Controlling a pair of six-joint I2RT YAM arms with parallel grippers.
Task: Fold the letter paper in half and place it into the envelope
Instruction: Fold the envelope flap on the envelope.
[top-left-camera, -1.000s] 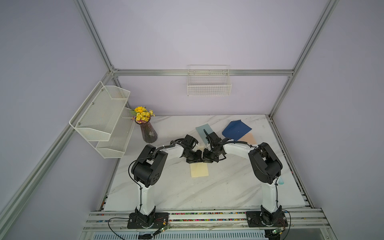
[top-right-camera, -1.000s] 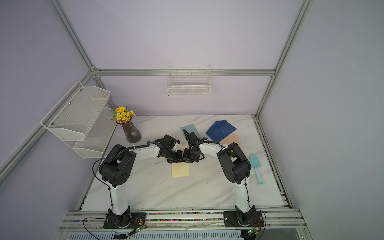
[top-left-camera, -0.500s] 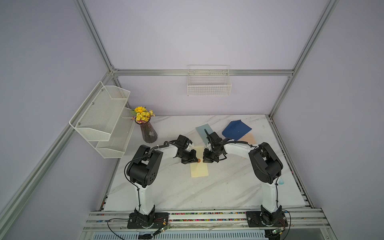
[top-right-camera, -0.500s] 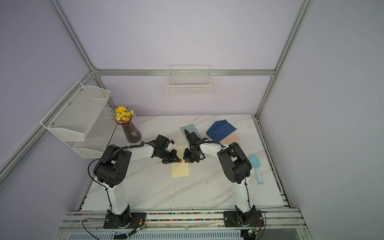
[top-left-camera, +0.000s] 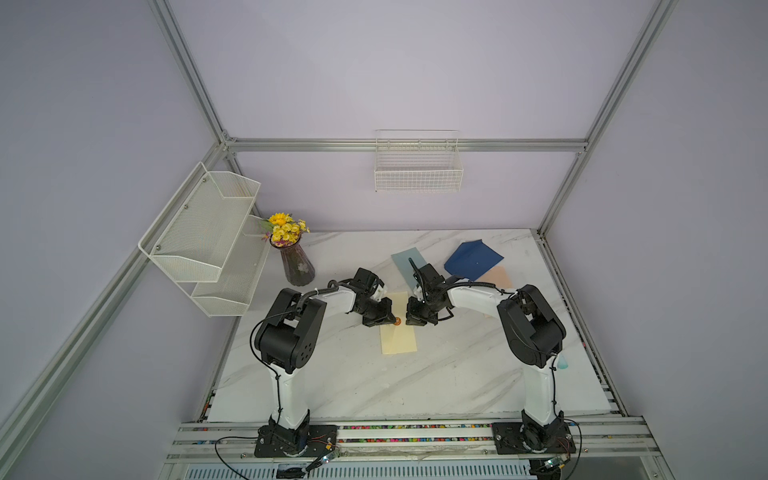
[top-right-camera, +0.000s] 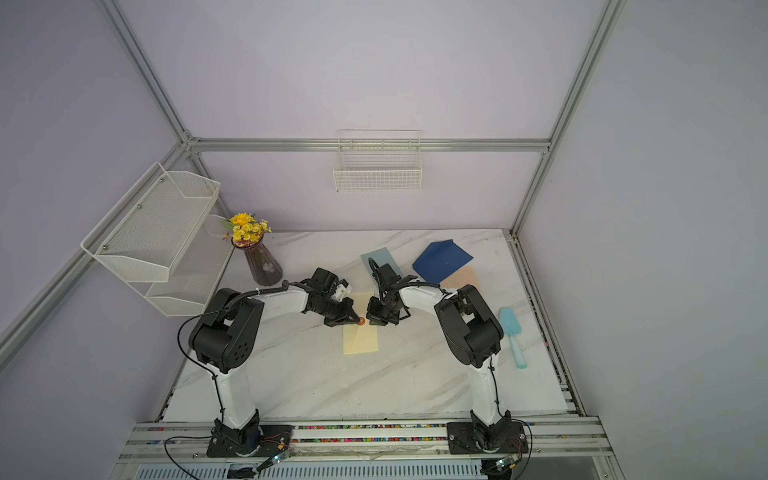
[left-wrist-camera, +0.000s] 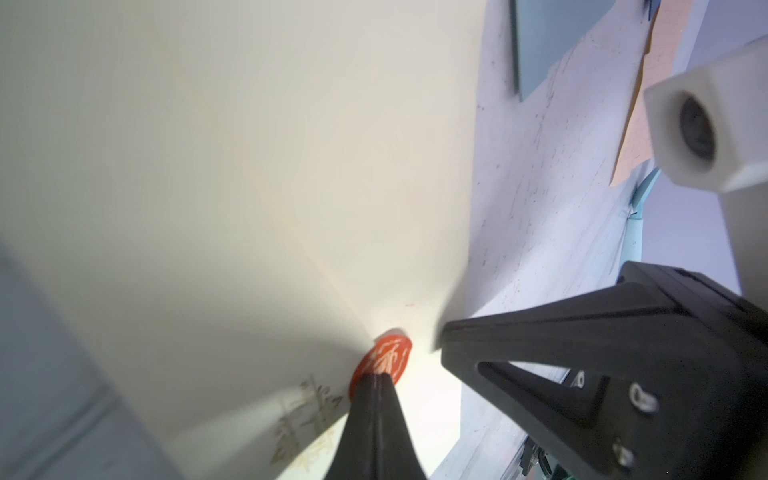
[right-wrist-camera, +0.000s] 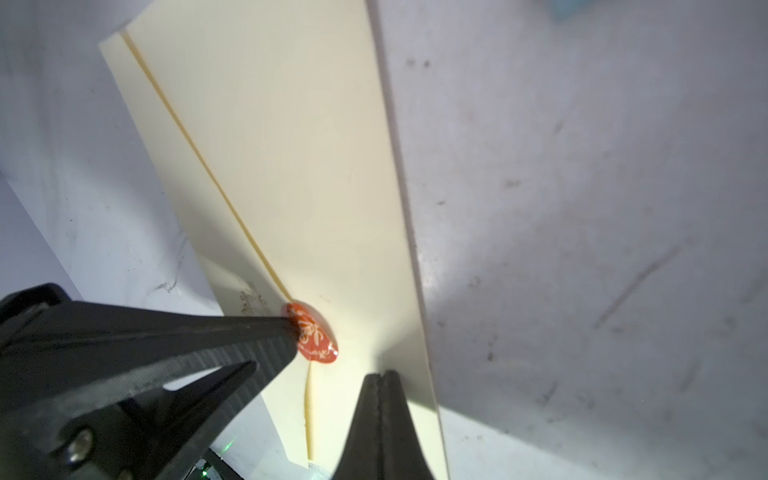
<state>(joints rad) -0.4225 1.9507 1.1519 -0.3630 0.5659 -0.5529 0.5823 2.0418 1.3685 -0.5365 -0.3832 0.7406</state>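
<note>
Cream envelope (top-left-camera: 398, 338) lying flat at the middle of the desk (top-left-camera: 415, 386), its red seal (right-wrist-camera: 312, 332) at the flap's point. Left gripper (left-wrist-camera: 376, 378), jaws pressed together, tip against the seal; whether it pinches the flap cannot be told. Right gripper (right-wrist-camera: 380, 376), jaws likewise together, tip resting on the envelope near its right edge. Toward the far edge lie a pale blue sheet (top-left-camera: 405, 257), a dark blue envelope (top-left-camera: 473, 259) and a peach sheet (top-left-camera: 496, 277).
</note>
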